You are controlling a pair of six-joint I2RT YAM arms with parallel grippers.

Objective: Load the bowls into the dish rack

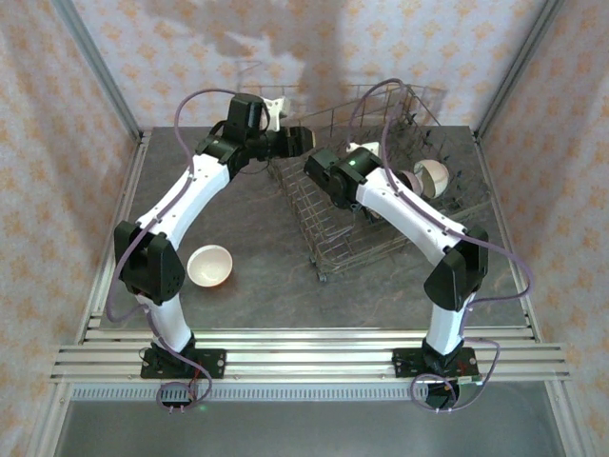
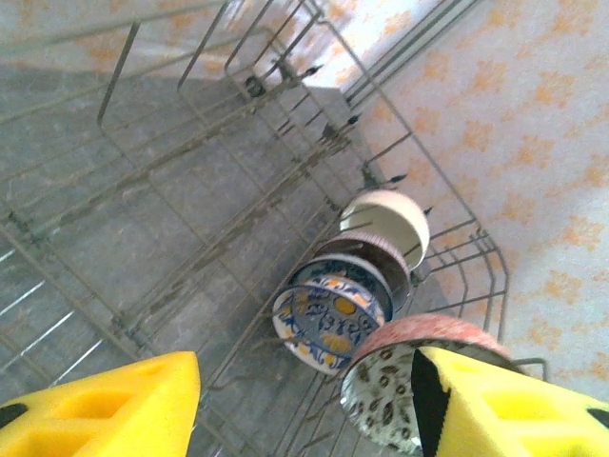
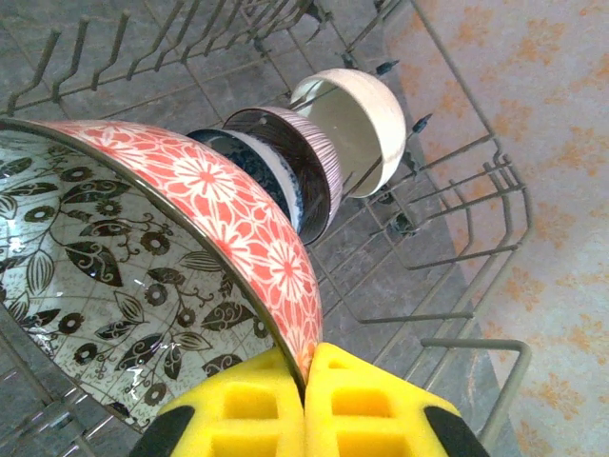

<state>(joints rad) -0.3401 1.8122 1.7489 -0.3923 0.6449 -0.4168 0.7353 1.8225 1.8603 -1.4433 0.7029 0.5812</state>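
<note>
- The right gripper (image 3: 306,367) is clenched on the rim of a red bowl (image 3: 219,209), which stands on edge inside the rack (image 3: 473,345).
- Just behind it, a blue bowl (image 3: 252,157), a striped bowl (image 3: 306,157) and a cream bowl (image 3: 357,129) stand in a row among the tines.
- The left gripper (image 2: 304,381) hangs over the rack, jaws spread, nothing between them.
- A white bowl (image 1: 210,265) sits on the table (image 1: 276,305), well apart from the rack.

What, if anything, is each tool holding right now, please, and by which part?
The right tool pinches the red floral bowl by its rim; the left tool is open and holds nothing.
</note>
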